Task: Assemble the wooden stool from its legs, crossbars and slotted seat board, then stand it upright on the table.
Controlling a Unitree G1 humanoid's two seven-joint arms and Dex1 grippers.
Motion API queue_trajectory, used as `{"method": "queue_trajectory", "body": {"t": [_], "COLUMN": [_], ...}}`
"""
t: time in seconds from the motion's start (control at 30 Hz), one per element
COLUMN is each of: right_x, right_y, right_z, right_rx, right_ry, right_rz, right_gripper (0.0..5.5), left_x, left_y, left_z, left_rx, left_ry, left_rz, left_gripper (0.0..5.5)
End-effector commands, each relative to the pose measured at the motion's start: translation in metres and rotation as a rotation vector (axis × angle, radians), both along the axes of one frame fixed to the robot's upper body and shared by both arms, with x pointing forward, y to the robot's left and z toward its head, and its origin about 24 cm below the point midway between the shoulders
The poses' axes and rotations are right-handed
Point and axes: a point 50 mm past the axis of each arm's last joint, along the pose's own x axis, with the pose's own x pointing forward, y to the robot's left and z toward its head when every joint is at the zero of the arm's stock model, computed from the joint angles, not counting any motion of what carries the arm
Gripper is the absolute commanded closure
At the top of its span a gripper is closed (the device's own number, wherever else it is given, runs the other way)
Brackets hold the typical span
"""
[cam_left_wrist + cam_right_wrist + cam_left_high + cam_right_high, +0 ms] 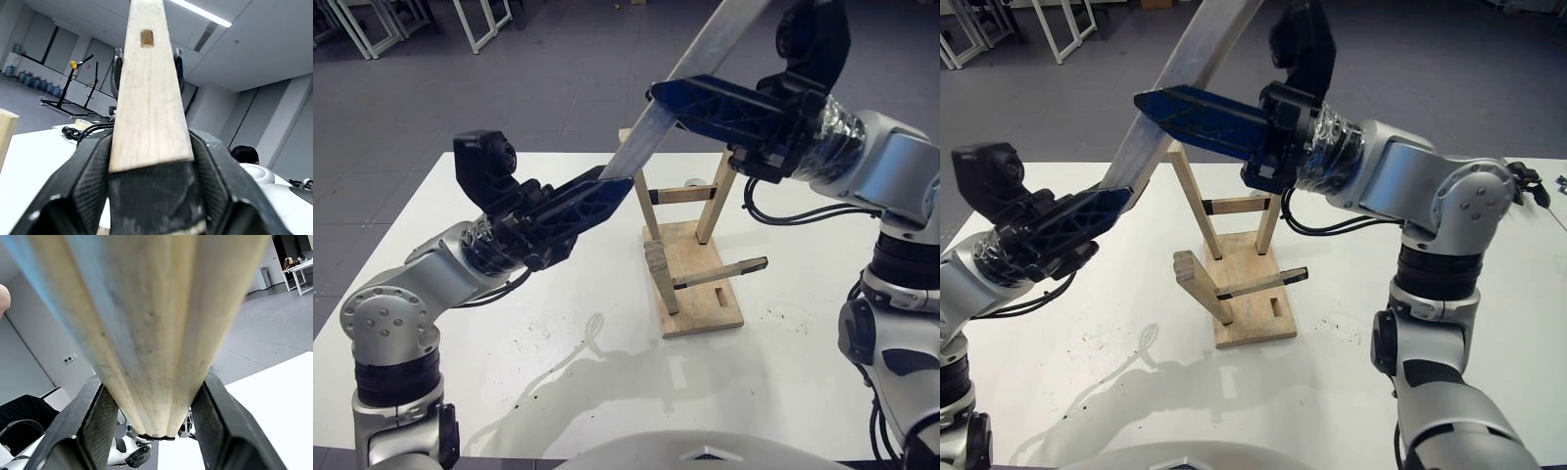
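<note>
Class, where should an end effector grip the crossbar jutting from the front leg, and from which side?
Its free, dark-tipped end, from the robot's right: the crossbar juts sideways above the seat board, its other end fixed in the front leg.

White table (431, 206), grey floor (558, 69) beyond table, white metal frames (471, 37) far behind table, strip light (200, 12) overhead.

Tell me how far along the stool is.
Done: two back legs joined by a crossbar and a front leg stand in the seat board; a second crossbar juts from the front leg. In hand: left gripper and right gripper hold the last leg. Left: fit it, then stand the stool upright.
</note>
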Motion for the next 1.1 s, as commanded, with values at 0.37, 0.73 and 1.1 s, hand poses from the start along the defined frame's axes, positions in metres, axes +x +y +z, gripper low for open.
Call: {"method": "queue_trajectory", "body": {"t": [0.37,0.73,1.1], "right_x": [0.017,0.005,-0.017], "right_y": [-0.095,-0.119,-0.081], "right_z": [-0.035,-0.146,-0.174], "right_rx": [-0.366,-0.841,-0.731], "right_ry": [-0.056,-0.069,0.012], "right_rz": [-0.529,-0.449,-0.334], "right_gripper": [3.45,3.45,3.48], "left_x": [0.030,0.048,0.047], "left_y": [0.029,0.016,0.030], "left_z": [-0.109,-0.139,-0.139], "left_rx": [0.600,0.681,0.686], "left_ry": [0.093,0.081,0.087], "left_rz": [0.582,0.931,0.969], "left_gripper": [2.63,2.63,2.63]}}
